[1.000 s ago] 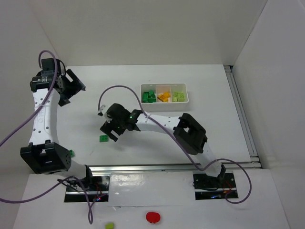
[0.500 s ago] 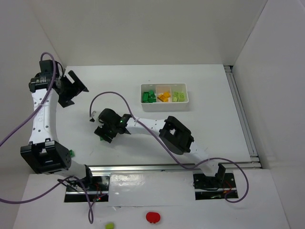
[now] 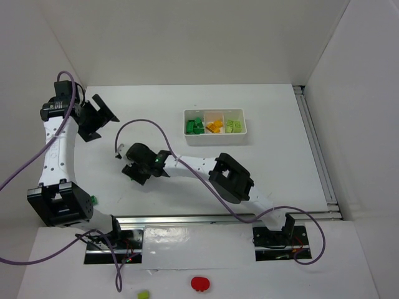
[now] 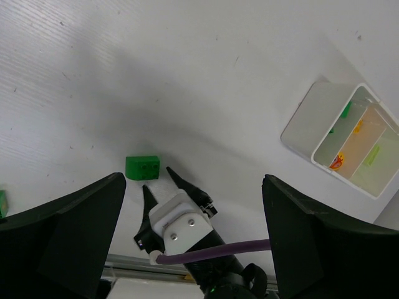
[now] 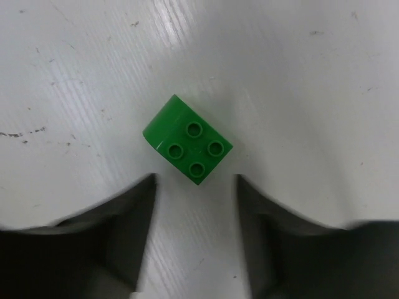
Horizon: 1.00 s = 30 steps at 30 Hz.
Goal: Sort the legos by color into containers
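White counter point(image 3: 274, 162) under both arms: a dark green brick point(image 5: 188, 140) lies toward its near edge on the left, just ahead of my right hand point(image 5: 195, 179), whose fingers stand apart without gripping it. My left hand point(image 3: 98, 119) hangs wide open. Other bricks point(image 3: 215, 126) sit in the tray point(image 3: 215, 139).

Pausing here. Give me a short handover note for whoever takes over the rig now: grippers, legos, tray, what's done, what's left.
Left gripper: open, empty, at the table's far left.
Right gripper: fingers apart, nothing held, poised at a dark green brick that lies studs up on the table just beyond its fingertips.
Tray: dark green bricks in the left compartment, orange bricks in the middle, pale green bricks on the right.
Done: most bricks look sorted.
Left: grasp that brick and put it with the dark green ones. Then fetch the second green brick by the left arm's elbow.
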Motion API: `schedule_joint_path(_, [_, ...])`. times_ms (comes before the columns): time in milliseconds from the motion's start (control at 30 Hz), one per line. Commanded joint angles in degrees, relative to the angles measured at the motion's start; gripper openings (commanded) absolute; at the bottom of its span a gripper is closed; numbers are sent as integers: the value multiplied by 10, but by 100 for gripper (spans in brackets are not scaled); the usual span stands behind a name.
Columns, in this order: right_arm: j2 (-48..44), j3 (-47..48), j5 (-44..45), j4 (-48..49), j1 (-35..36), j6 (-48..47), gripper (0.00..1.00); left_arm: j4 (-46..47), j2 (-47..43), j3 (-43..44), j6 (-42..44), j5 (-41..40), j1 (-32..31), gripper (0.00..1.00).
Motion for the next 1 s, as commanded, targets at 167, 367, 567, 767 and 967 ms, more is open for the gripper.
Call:
schedule_joint_path(167, [13,67,-1,-24,5,-17,87,15,-1,-3,15,20,3,100])
schedule_joint_path(367, [26,51,4,-19,5,-36,87,15,4,-3,20,25,-2,100])
schedule_joint_path(567, [31,57,-2,-13,5,-42,82,15,4,-3,20,25,-2,100])
schedule_joint_path(767, [66,88,-11,17,-7,-34,75,20,10,-14,25,30,-7,100])
schedule_joint_path(967, [84,120,-30,23,-18,-23,62,20,22,-9,30,36,-13,100])
